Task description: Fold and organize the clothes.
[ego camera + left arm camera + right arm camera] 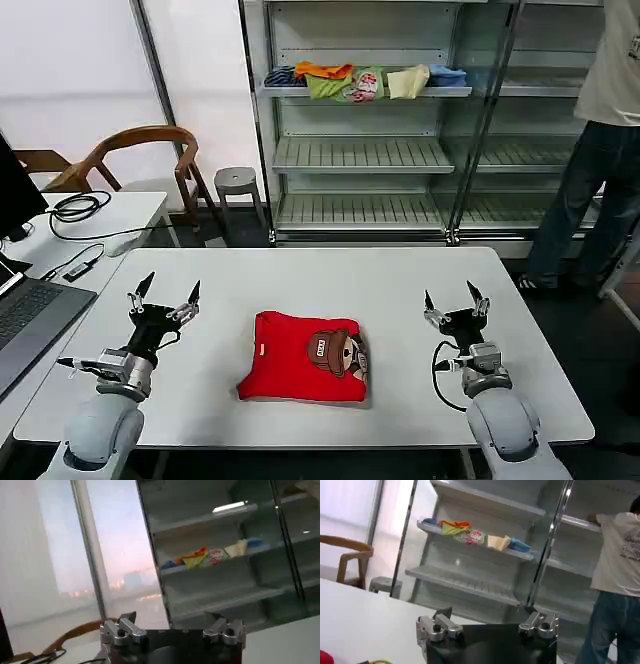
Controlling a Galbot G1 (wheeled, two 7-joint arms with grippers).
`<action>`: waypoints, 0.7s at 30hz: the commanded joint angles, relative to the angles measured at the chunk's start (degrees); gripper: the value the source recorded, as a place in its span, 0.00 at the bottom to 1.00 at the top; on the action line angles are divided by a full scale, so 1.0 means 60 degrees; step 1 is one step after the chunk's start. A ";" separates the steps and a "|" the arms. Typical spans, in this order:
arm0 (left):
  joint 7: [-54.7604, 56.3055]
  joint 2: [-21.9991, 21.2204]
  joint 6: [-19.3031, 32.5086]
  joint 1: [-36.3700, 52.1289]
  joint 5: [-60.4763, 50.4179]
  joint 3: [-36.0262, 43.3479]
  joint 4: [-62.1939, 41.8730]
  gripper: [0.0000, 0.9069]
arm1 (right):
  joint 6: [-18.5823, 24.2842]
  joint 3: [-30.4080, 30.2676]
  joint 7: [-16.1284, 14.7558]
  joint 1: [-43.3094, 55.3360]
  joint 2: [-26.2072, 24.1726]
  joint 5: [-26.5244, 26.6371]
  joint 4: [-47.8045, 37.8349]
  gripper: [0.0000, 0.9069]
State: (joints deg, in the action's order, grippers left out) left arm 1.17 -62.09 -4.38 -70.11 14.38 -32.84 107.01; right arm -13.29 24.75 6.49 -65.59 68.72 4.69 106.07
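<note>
Fingers spread on the left gripper [167,290] and right gripper [453,297], the red T-shirt [305,358] lies folded at lower centre of the desk [300,275], seemingly only putting away left.

Metal shelving [360,150] behind white table [300,275]; wooden chair [150,160] left.

Daylight is flooding in through the window [45,545] at the left, washing it out to white. The bench [400,300] is lying evenly lit, with only soft shadows showing. The shelves [225,565] are looking hazy and blurred in the left wrist view.
</note>
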 commanded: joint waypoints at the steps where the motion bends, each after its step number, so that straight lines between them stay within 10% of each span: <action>1: -0.0227 -0.0024 0.0590 0.0011 -0.0394 -0.0085 -0.0248 1.00 | 0.0060 -0.0001 0.0054 0.0124 0.0044 -0.0038 -0.0171 1.00; 21: -0.0495 0.0126 0.0620 0.0017 -0.0437 -0.0109 -0.0104 1.00 | 0.0122 -0.0112 -0.0072 0.0442 0.0179 -0.0185 -0.0458 1.00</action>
State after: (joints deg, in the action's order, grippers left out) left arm -0.60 -61.68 -1.41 -69.93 12.16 -33.27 106.40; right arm -12.68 24.27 6.40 -63.23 69.63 4.61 103.68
